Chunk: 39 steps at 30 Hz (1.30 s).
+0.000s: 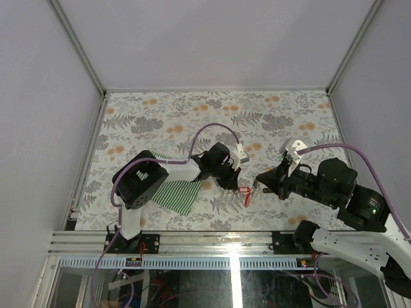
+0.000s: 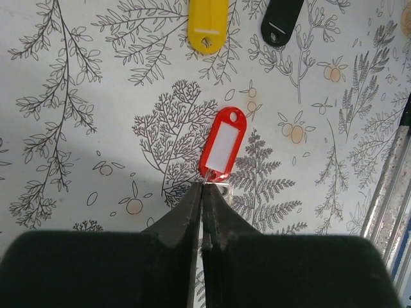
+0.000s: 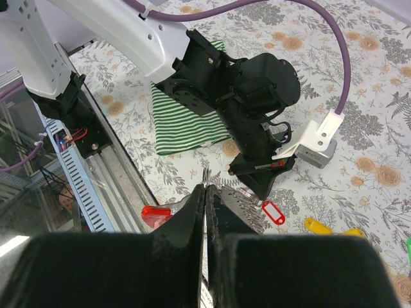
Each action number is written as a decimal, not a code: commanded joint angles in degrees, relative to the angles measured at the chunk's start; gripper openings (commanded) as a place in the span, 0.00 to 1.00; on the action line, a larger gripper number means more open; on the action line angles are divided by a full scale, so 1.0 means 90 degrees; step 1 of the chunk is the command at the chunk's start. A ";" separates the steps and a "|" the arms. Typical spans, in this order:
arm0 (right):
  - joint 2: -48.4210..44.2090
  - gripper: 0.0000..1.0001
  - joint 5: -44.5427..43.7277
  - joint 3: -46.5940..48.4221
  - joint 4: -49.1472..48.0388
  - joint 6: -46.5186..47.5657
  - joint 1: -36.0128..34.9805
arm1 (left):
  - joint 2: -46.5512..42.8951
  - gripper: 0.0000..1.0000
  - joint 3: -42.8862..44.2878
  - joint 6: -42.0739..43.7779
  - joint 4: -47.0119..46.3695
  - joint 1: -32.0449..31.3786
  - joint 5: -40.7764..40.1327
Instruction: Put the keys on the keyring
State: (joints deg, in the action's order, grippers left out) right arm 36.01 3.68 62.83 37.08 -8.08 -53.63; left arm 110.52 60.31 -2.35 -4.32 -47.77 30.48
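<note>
My left gripper (image 1: 236, 183) (image 2: 204, 186) is shut on the small metal end (image 2: 223, 191) of a key with a red plastic tag (image 2: 221, 144), low over the table. That red tag also shows in the right wrist view (image 3: 273, 212), below the left fingertips (image 3: 260, 186). My right gripper (image 1: 258, 178) (image 3: 205, 188) is shut on the keyring: a thin grey loop (image 3: 205, 174) pokes from its tips and a red strap (image 3: 156, 215) hangs to the left. A yellow-tagged key (image 2: 207, 22) (image 3: 318, 226) and a dark-tagged key (image 2: 281, 19) lie on the table beyond.
A green-striped cloth (image 1: 176, 194) (image 3: 186, 122) lies under the left arm. The floral table ends at a metal rail (image 1: 212, 240) (image 3: 109, 192) along the near edge. Another yellow tag (image 3: 352, 232) and a green one (image 3: 408, 249) lie at the right.
</note>
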 commanded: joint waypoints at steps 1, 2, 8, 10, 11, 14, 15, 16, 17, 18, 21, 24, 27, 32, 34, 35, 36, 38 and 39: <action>0.0056 0.00 -0.0023 0.0281 -0.0173 -0.0050 -0.0032 | 0.0022 0.01 0.0115 0.0001 -0.0353 0.0046 0.0101; 0.0045 0.00 -0.0028 0.0289 -0.0168 -0.0055 -0.0033 | -0.0005 0.00 0.0110 -0.0013 -0.0373 0.0044 0.0114; 0.0018 0.00 -0.0063 0.0294 -0.0127 -0.0029 -0.0030 | -0.0315 0.00 -0.0020 -0.0104 -0.0524 0.0041 0.0097; 0.0004 0.00 -0.0067 0.0293 -0.0116 -0.0017 -0.0030 | -0.0440 0.00 -0.0084 -0.0135 -0.0553 0.0044 0.0081; -0.0004 0.00 -0.0076 0.0297 -0.0109 -0.0007 -0.0028 | -0.0513 0.00 -0.0115 -0.0139 -0.0550 0.0044 0.0068; -0.0043 0.00 -0.0079 0.0317 -0.0092 0.0041 -0.0024 | -0.0775 0.00 -0.0248 -0.0189 -0.0589 0.0044 -0.0001; -0.0060 0.00 -0.0101 0.0328 -0.0083 0.0052 -0.0032 | -0.0869 0.00 -0.0300 -0.0209 -0.0599 0.0037 -0.0030; -0.0073 0.00 -0.0127 0.0329 -0.0078 0.0066 -0.0035 | -0.0961 0.00 -0.0336 -0.0235 -0.0595 0.0041 -0.0090; -0.0090 0.00 -0.0155 0.0332 -0.0077 0.0076 -0.0032 | -0.1075 0.00 -0.0359 -0.0272 -0.0595 0.0044 -0.0126; -0.0104 0.00 -0.0194 0.0338 -0.0075 0.0085 -0.0032 | -0.1169 0.00 -0.0375 -0.0312 -0.0581 0.0044 -0.0187; -0.0142 0.00 -0.0257 0.0376 -0.0085 0.0146 -0.0031 | -0.1599 0.00 -0.0477 -0.0534 -0.0621 0.0037 -0.0422; -0.0159 0.00 -0.0320 0.0411 -0.0109 0.0175 -0.0028 | -0.2067 0.00 -0.0665 -0.0698 -0.0728 0.0039 -0.0660; -0.0180 0.00 -0.0293 0.0387 -0.0189 0.0159 -0.0028 | -0.2602 0.00 -0.0889 -0.0661 -0.0847 0.0032 -0.0888; -0.0003 0.00 0.0123 0.0362 -0.0351 0.0156 -0.0028 | -0.3685 0.00 -0.1219 -0.0309 -0.0827 -0.0019 -0.1386; 0.0142 0.00 0.0372 0.0362 -0.0408 0.0222 -0.0033 | -0.4196 0.00 -0.1385 -0.0148 -0.0847 -0.0111 -0.1615; 0.0201 0.00 0.0492 0.0358 -0.0450 0.0264 -0.0031 | -0.4476 0.00 -0.1470 -0.0051 -0.0848 -0.0155 -0.1747; 0.0252 0.00 0.0616 0.0351 -0.0507 0.0292 -0.0031 | -0.4835 0.00 -0.1594 0.0046 -0.0862 -0.0193 -0.1907; 0.0335 0.00 0.0811 0.0304 -0.0660 0.0321 -0.0034 | -0.5409 0.00 -0.1808 0.0354 -0.0901 -0.0335 -0.2167; 0.0363 0.00 0.0896 0.0265 -0.0749 0.0336 -0.0031 | -0.5686 0.00 -0.1913 0.0525 -0.0906 -0.0394 -0.2230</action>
State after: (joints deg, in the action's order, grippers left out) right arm 37.45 6.76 63.90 36.80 -6.50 -53.63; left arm 68.03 46.19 -4.01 -8.03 -49.28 16.34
